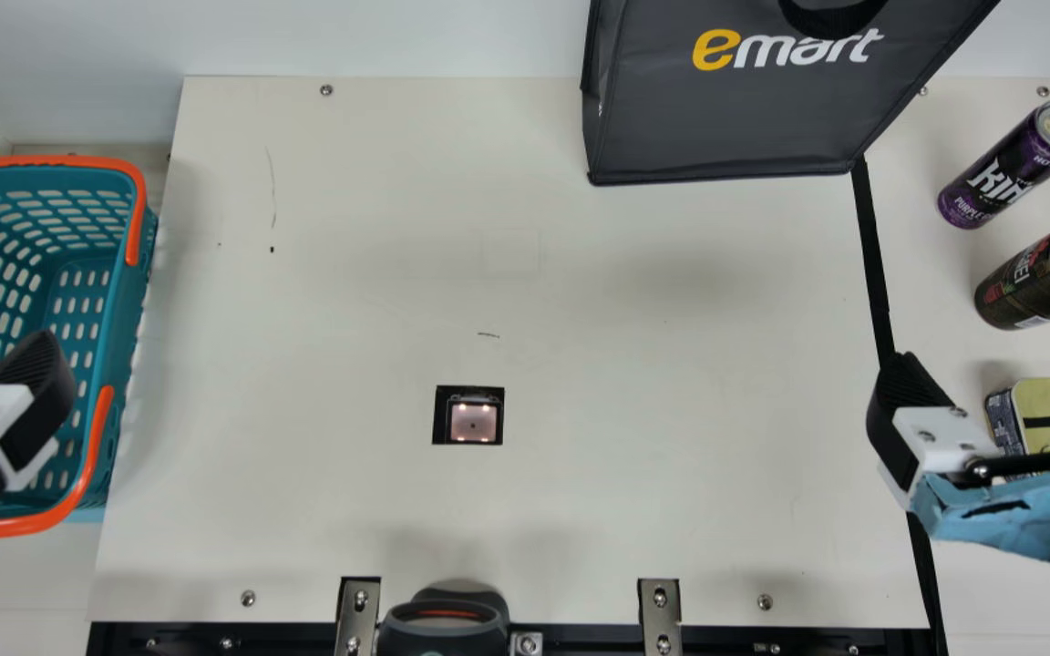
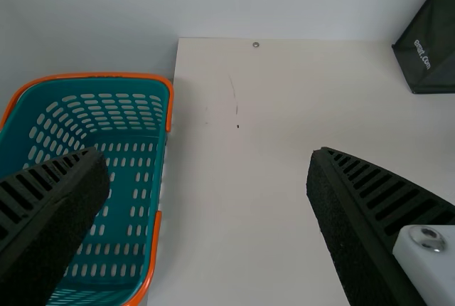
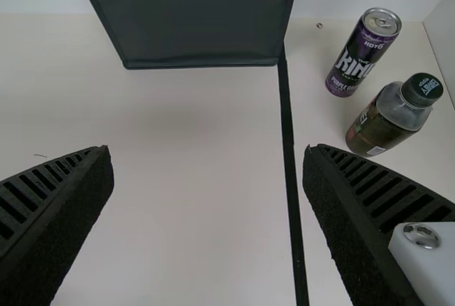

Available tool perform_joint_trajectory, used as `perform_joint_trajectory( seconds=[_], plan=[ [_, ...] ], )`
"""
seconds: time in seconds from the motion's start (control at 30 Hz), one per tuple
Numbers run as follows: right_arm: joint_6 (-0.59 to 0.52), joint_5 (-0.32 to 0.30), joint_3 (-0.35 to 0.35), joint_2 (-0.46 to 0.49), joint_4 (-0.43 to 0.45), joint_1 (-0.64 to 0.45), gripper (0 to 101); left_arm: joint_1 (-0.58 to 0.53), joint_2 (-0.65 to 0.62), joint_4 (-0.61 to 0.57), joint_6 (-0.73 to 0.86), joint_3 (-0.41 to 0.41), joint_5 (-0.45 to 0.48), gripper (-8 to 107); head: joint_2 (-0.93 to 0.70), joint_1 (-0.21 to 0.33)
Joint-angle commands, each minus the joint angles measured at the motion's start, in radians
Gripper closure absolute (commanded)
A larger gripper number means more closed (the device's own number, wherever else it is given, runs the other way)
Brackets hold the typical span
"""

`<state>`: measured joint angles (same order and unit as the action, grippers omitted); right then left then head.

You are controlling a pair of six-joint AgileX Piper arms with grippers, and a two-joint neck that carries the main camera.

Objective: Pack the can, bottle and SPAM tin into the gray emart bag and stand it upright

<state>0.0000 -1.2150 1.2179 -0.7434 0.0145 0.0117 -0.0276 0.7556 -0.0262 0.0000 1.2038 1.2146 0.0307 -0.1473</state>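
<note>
Standing purple can point(image 1: 1003, 178): bumped, it'd prob topple
Left gripper point(image 2: 206, 153): fingers apart
Right gripper point(image 3: 208, 151): apart too, might clip bottle point(image 1: 1035, 282)

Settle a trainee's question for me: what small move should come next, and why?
Probably ease the right end effector toward the purple drink can: its fingers are open and empty, while the can stands upright outside the gray emart bag.

Cropped emart bag point(image 1: 725, 118), SPAM tin point(image 1: 1043, 401) partly behind right pincer point(image 1: 992, 372)
</note>
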Motion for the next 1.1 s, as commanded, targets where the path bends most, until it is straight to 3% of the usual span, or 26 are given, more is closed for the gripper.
perform_joint_trajectory(
  seconds=[0.0, 0.4, 1.07],
  plan=[
    [0.0, 0.0, 0.0, 0.0, 0.0, 0.0, 6, 0.0, 0.0, 0.0, 0.0, 0.0, 0.0, 9, 0.02, 0.033],
    [0.0, 0.0, 0.0, 0.0, 0.0, 0.0, 6, 0.0, 0.0, 0.0, 0.0, 0.0, 0.0, 9, 0.311, 0.322],
    [0.0, -0.001, 0.0, 0.0, 0.0, 0.0, 6, 0.0, 0.0, 0.0, 0.0, 0.0, 0.0, 9, 0.318, 0.322]
  ],
)
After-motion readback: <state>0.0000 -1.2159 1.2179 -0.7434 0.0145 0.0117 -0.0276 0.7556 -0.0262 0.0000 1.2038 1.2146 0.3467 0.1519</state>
